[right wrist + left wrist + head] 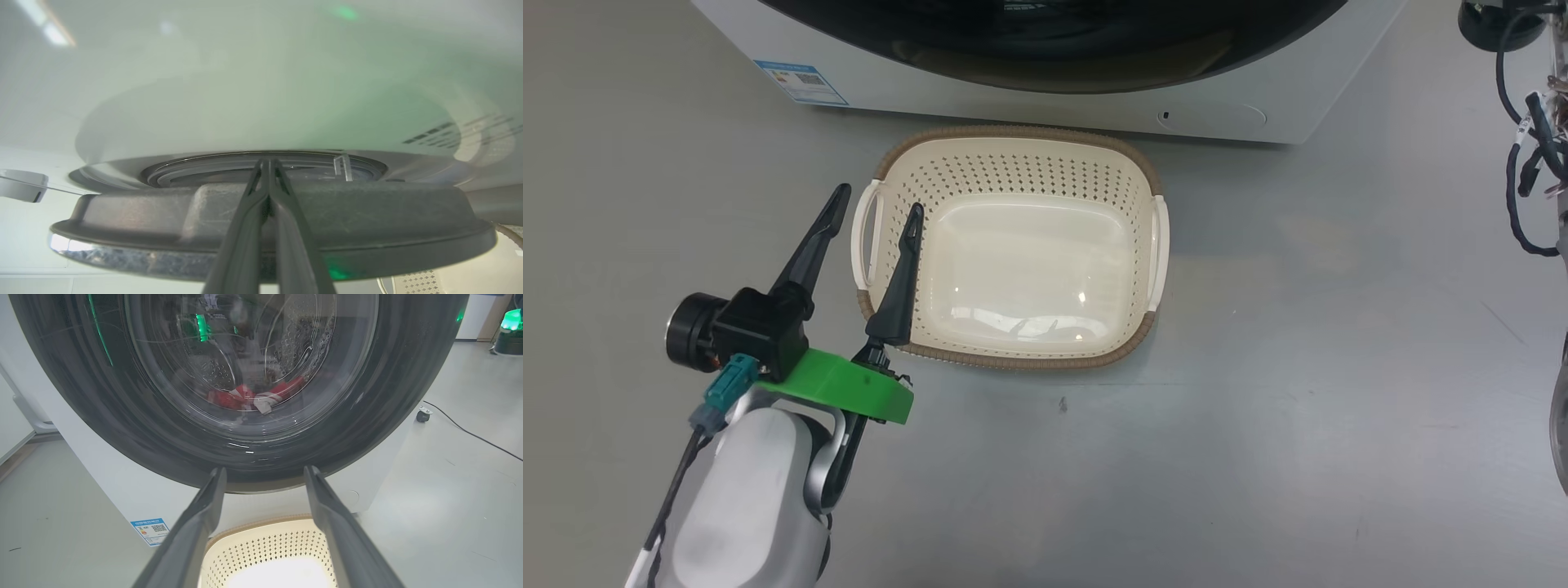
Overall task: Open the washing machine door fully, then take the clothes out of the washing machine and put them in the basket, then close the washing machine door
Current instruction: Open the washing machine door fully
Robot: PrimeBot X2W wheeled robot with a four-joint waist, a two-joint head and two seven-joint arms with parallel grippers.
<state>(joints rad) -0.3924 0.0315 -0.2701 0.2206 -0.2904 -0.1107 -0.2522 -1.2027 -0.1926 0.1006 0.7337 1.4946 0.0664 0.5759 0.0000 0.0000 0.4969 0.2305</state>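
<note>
**Markings.** A small blue label (152, 531) is sitting at the lower corner of the washing machine (915, 77). It is showing a square code and coloured bars, but its print is too small to read. In the right wrist view, dark lines of print (441, 134) are showing on the white front, too blurred to read.

**Surface and room.** A smooth grey floor (1298, 367) is carrying both the machine and the basket (1013, 135). The basket is standing just in front of the machine, below the washing machine door (122, 428), and is holding nothing. A thin dark cable (470, 433) is trailing across the floor beside a small caster (423, 414). Looped black cables (1523, 163) are hanging at the right edge of the head view.

**Contents.** The clothes (245, 396), red with white panels, are lying low in the drum, seen through the door's glass.

**Left gripper** (879, 200). It is hovering over the basket's left handle with its fingers spread wide apart. It is holding nothing and pointing toward the door.

**Right gripper** (267, 161). Its fingers are pressing together with nothing between them. The tips are lying against the view of the door's dark edge, near the grey ring behind it. Whether they are touching it cannot be told.
</note>
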